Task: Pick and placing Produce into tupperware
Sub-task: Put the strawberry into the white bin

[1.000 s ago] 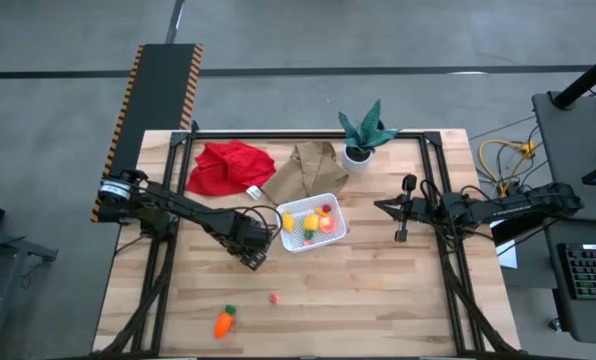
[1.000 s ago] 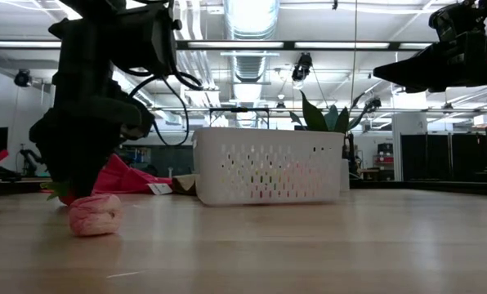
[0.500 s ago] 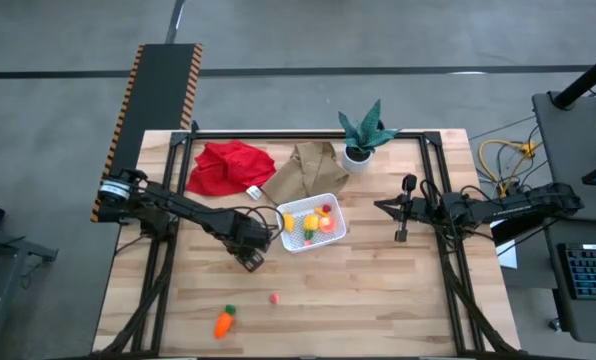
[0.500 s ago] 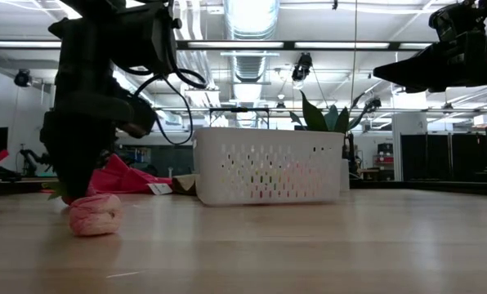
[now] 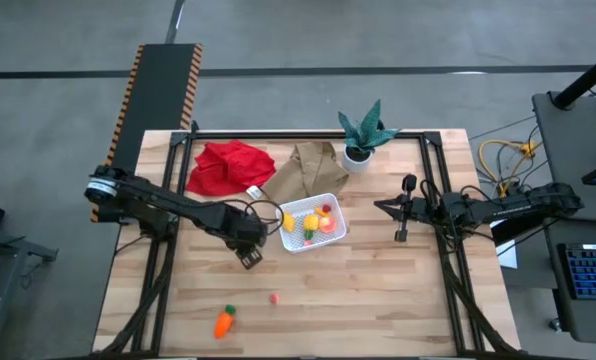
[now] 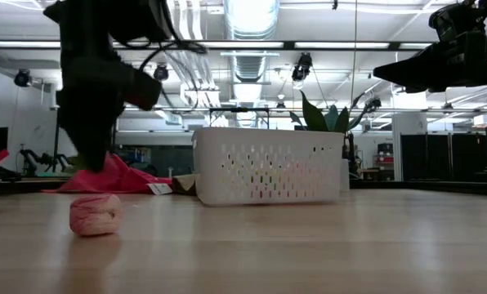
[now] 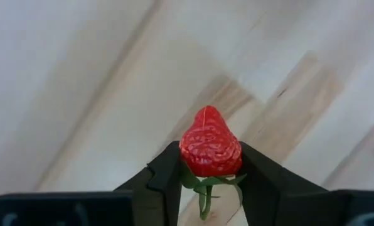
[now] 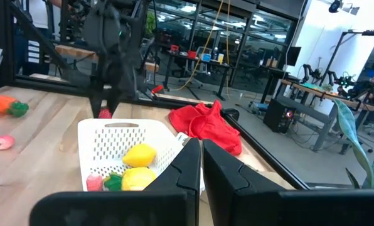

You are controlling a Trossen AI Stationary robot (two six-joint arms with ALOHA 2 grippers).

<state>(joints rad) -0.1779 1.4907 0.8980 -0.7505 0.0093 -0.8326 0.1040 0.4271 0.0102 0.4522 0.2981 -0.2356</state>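
My left gripper hangs above the table, just left of the white perforated container, and is shut on a red strawberry. It shows raised in the low view. The container holds a yellow lemon and other yellow, orange and red pieces. An orange carrot and a pink berry lie on the wood near the near edge; the berry shows again in the low view. My right gripper waits shut, in the air right of the container. My left gripper pinches the strawberry between its two fingers at the broad end with the green leaves. The fingers come from above, pointing down. The berry's pointed tip sticks out past the fingertips toward the table, and the berry is lifted clear.
A red cloth, a brown cloth and a potted plant sit along the far side. Black frame rails run along the table's left, right and far edges. Bare wood lies at the near right.
My left gripper has risen from close to the table, just behind the pink berry in the low view, and shifted slightly toward the table's far side. It has shut on the strawberry, which has gone up with it.
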